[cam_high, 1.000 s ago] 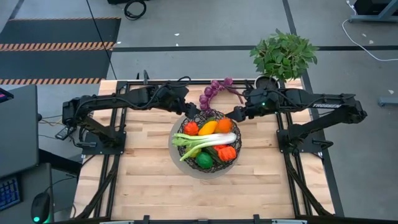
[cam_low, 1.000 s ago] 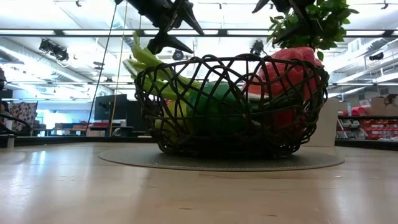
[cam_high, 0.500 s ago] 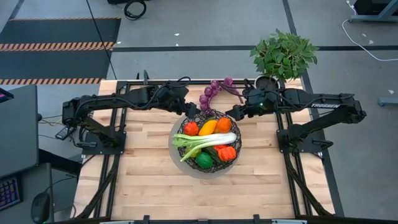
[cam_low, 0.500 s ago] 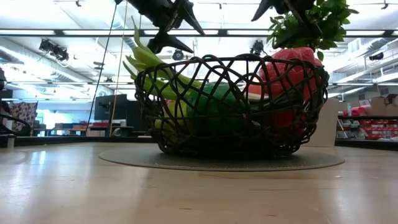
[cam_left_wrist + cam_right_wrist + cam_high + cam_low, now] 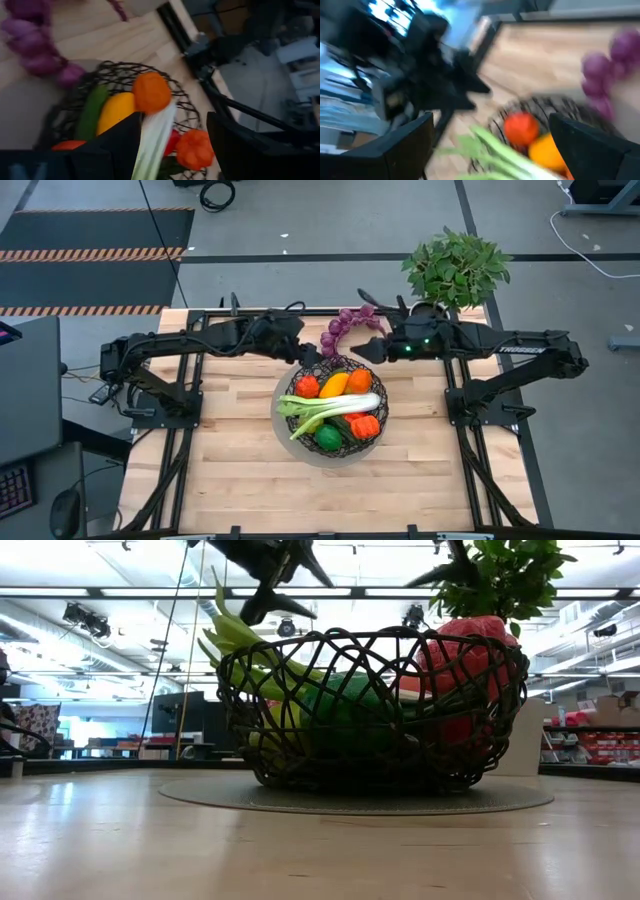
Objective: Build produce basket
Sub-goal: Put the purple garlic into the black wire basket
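One basket (image 5: pixel 372 418); one leek (image 5: pixel 335 406); one onion string (image 5: pixel 343 328); one lemon (image 5: pixel 334 386); one potted plant (image 5: pixel 455 268)

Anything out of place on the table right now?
Yes: the purple onion string lies on the table behind the basket, while the other produce is inside. The leek sticks out over the basket's rim.

No readable text, label, brand, number or sign anywhere. Faint pale lettering on the right arm (image 5: pixel 520 350), right of centre in the high view, too small to make out.
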You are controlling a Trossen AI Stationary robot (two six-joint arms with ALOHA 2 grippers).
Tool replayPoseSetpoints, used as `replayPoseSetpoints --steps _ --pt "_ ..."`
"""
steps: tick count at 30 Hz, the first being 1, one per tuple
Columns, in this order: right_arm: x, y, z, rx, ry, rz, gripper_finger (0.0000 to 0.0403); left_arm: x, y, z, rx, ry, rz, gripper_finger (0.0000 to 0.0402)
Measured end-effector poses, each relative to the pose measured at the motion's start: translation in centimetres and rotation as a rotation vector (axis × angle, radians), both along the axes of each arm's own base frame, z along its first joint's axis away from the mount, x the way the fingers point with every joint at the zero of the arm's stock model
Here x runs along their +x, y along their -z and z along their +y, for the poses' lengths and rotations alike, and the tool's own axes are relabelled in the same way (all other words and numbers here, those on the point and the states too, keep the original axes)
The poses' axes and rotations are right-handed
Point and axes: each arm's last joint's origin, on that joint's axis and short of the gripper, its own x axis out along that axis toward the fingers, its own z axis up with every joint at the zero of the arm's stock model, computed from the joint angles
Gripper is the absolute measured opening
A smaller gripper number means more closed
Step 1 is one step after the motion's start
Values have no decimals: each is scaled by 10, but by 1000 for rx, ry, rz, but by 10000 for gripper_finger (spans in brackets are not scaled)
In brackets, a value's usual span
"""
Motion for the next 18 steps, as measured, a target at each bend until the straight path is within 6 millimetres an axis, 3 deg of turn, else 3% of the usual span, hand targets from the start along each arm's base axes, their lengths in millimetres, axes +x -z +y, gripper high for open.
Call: replayPoseSetpoints --steps 7,11,18 --pt "14 -1 -17 -97 128 -57 396 3 -4 -3 -44 101 -61 231" --pt "29 18 -31 -48 156 22 396 2 -4 -3 -41 115 -61 231" --pt "53 48 -45 47 40 132 396 -2 -2 3 -9 122 -21 231"
